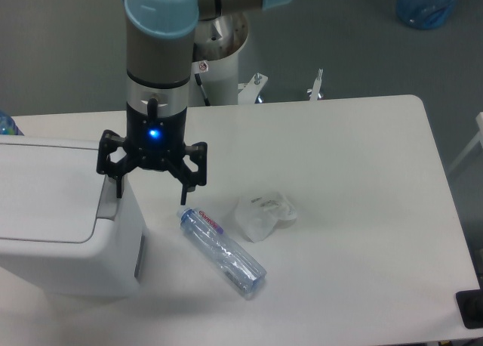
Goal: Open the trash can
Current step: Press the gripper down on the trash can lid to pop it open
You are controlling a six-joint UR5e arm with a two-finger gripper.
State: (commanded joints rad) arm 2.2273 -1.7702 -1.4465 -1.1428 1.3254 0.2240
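The trash can (53,217) is a big white box at the table's left, with its flat lid down. Its gray push button (109,201) runs along the lid's right edge. My gripper (151,196) hangs open above the can's right edge. One finger (118,187) is over the upper end of the button, the other finger (184,192) is over the table to the can's right. Whether the finger touches the button I cannot tell.
A clear plastic bottle (222,251) lies on the table right of the can, just below the gripper. A crumpled white wrapper (263,212) sits beside it. A dark object (471,308) is at the table's front right corner.
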